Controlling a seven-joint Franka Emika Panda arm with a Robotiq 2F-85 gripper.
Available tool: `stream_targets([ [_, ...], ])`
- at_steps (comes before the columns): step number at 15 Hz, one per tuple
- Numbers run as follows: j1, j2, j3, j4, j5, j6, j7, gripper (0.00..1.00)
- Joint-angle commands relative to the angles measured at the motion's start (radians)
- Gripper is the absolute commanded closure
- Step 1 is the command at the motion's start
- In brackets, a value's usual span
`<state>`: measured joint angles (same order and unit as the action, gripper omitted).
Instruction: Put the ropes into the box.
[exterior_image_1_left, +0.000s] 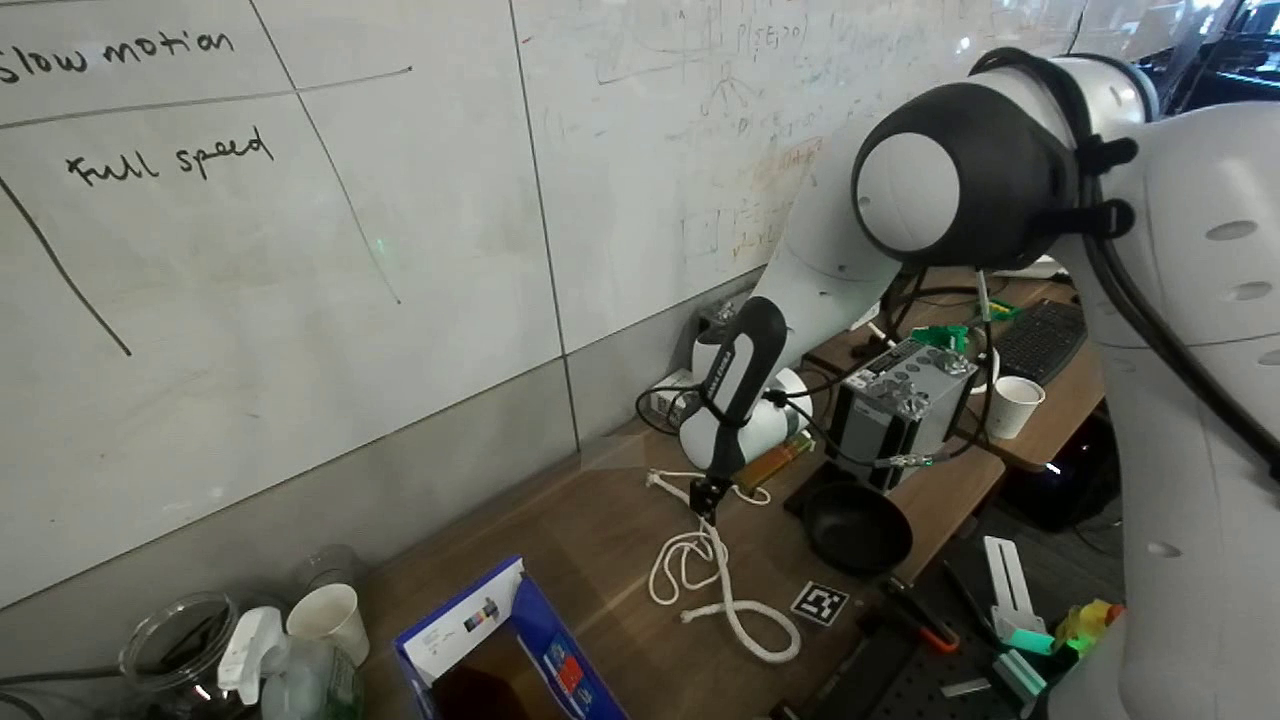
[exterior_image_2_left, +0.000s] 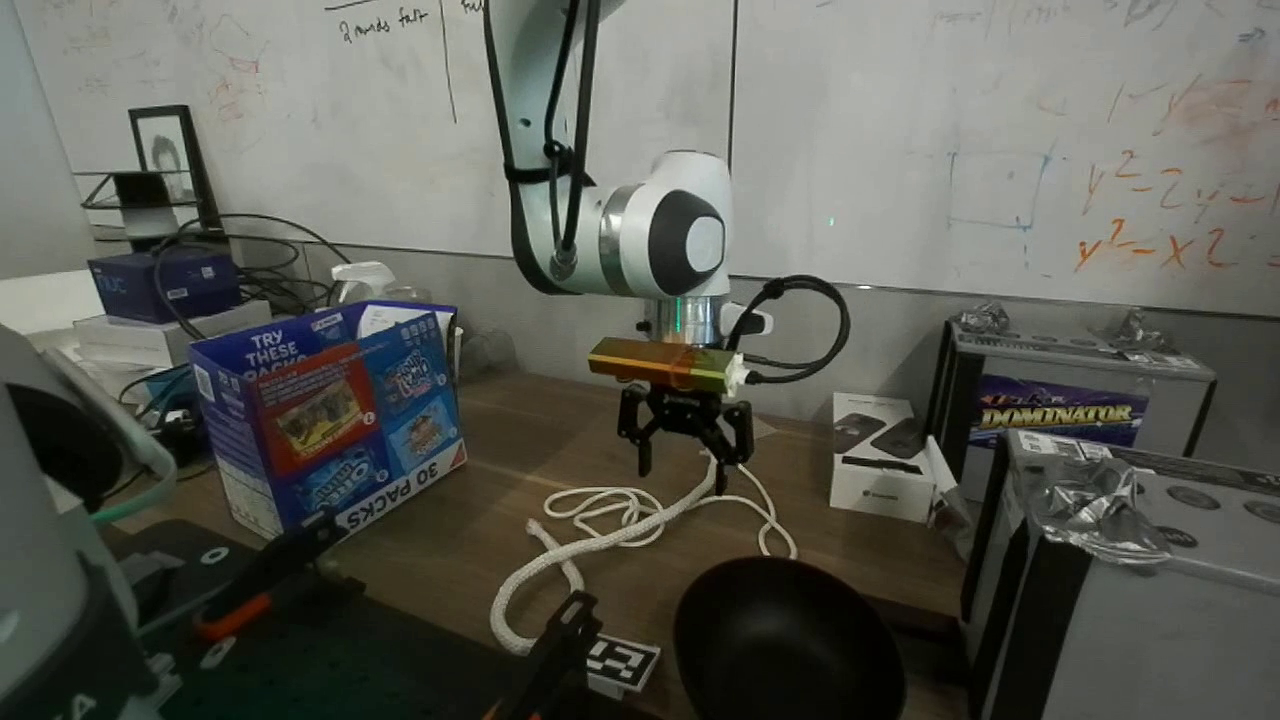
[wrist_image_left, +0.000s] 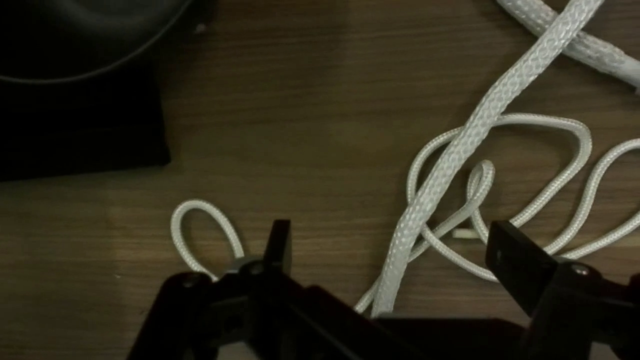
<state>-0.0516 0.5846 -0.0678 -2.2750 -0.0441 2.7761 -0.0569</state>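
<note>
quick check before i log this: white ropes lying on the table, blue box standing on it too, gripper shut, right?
Not quite: the gripper is open, not shut; the wrist view shows its jaws standing wide apart. The white ropes do lie on the table, and the blue box stands on it too.

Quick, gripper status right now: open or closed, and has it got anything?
Gripper: open, holding nothing, its fingers spread over the white ropes.
</note>
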Motion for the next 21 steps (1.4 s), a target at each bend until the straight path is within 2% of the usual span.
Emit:
stream_targets([
  [1,0.008,0.06,0.025,0.047,0.038,0.023,0.066,0.0],
  [9,-0.008,0.124,0.079,0.067,0.079,0.08,0.069,0.0],
  [21,0.001,0.17,0.102,0.076,0.077,0.134,0.075,0.0],
])
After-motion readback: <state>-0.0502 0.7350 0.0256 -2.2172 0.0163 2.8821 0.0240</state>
